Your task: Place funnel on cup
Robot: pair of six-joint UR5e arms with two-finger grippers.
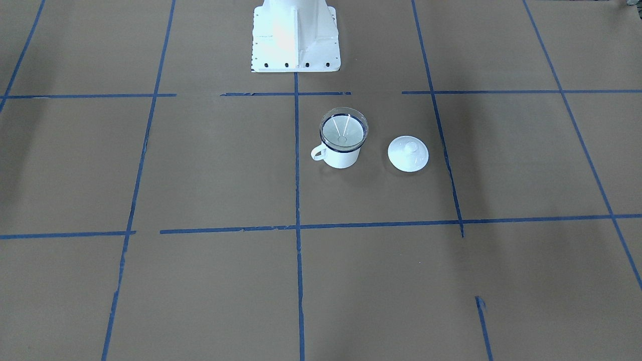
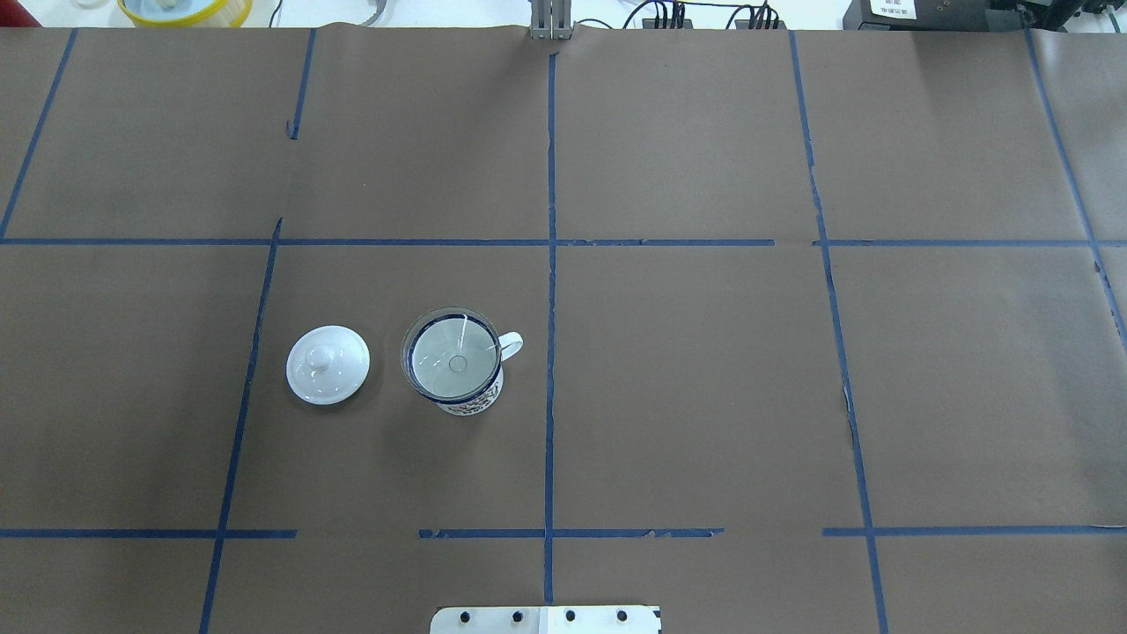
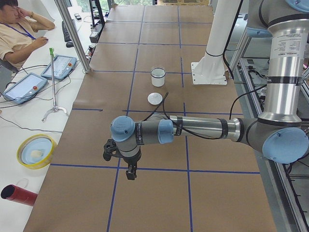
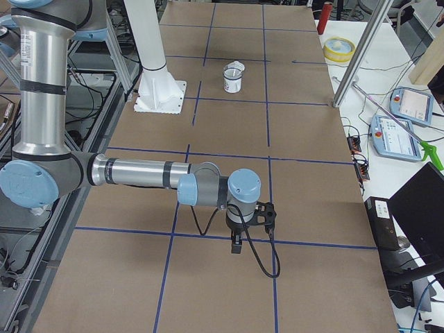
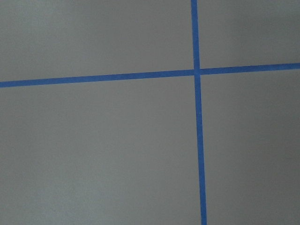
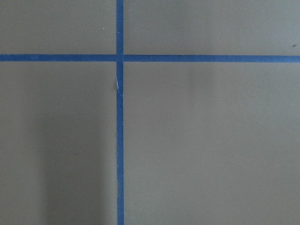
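Note:
The clear funnel (image 1: 343,131) sits in the mouth of the white mug with a dark blue rim, the cup (image 1: 341,158), near the table's middle; its spout points down inside. Both also show in the overhead view, funnel (image 2: 453,359) on cup (image 2: 474,403). My left gripper (image 3: 130,173) hangs over the table far from the cup, toward the table's left end. My right gripper (image 4: 236,244) hangs far off toward the right end. Both show only in the side views, and both are open. The wrist views show only brown paper and blue tape.
A white round knobbed lid (image 1: 408,153) lies flat on the paper beside the cup, also in the overhead view (image 2: 327,364). The robot's white base (image 1: 295,37) stands behind the cup. A yellow bowl (image 3: 36,151) and teach pendants lie on the operators' bench.

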